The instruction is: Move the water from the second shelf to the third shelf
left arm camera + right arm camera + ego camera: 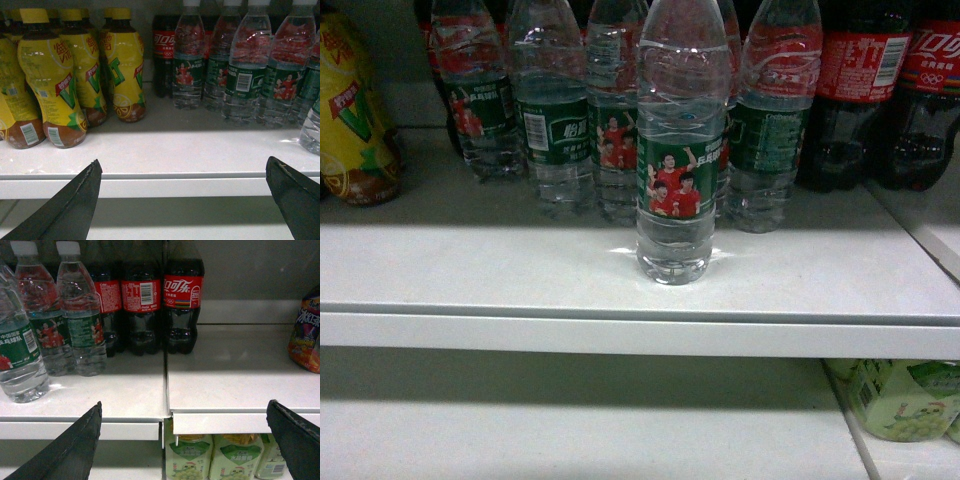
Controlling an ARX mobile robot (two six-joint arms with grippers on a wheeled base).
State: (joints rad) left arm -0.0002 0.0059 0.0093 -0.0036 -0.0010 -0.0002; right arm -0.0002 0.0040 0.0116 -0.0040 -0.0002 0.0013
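Standing alone near the shelf (520,275) edge, the water (675,170) waits ungrasped; left gripper (182,195) and right gripper (182,435) are both spread wide, so the whole transfer remains.

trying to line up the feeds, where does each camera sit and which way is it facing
Head: on the robot, facing the shelf, front water bottle centred; no arm shows.
Left wrist: low at the shelf edge, facing yellow tea bottles; open left gripper frames the view.
Right wrist: same height, facing cola bottles; open right gripper shows.
Shared: every view shows the water bottles.
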